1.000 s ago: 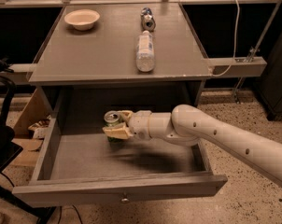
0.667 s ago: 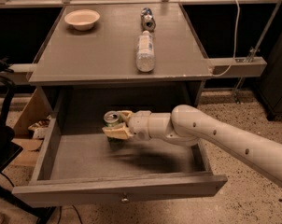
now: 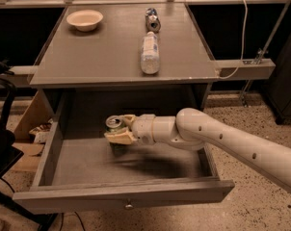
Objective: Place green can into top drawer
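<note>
The top drawer (image 3: 126,196) is pulled wide open under the grey table, its small round knob at the front centre. My gripper (image 3: 119,130) reaches in from the right over the drawer's back left part. Its fingers are opening around the green can (image 3: 114,125), which stands upright with its silver top showing. The can's lower part is hidden by the fingers.
On the table top (image 3: 102,57) lie a clear plastic bottle (image 3: 149,52), a silver-blue can (image 3: 152,19) behind it, and a pale bowl (image 3: 85,19) at the back left. A cardboard box (image 3: 32,129) and a dark chair (image 3: 1,143) stand left of the drawer.
</note>
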`<state>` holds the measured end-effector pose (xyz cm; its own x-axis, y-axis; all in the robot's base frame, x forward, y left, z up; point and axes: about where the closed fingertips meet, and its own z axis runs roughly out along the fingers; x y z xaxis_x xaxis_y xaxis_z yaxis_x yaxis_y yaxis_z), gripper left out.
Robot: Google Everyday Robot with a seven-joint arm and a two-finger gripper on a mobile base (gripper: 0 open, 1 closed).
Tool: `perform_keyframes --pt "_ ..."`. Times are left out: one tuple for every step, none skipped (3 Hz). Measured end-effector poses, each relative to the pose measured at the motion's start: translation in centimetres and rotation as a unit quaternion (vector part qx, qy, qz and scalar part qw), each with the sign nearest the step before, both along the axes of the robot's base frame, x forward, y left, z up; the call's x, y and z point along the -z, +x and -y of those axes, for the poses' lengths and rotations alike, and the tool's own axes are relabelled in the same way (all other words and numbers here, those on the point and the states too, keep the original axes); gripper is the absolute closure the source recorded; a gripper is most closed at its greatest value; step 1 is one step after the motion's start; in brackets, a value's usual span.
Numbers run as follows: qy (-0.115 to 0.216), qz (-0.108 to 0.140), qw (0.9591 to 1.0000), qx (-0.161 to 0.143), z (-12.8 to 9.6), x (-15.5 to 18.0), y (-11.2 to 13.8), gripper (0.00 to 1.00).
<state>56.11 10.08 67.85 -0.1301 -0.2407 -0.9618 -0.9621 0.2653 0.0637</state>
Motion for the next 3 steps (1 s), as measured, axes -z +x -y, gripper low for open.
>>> perform_keyframes --pt "0.0 0.0 1.0 0.0 -0.01 0.0 0.0 0.05" --pt "0.0 0.0 1.0 0.0 -0.01 0.0 0.0 0.0" --pt "0.0 0.003 1.0 -0.001 -0.03 -0.26 0.01 0.0"
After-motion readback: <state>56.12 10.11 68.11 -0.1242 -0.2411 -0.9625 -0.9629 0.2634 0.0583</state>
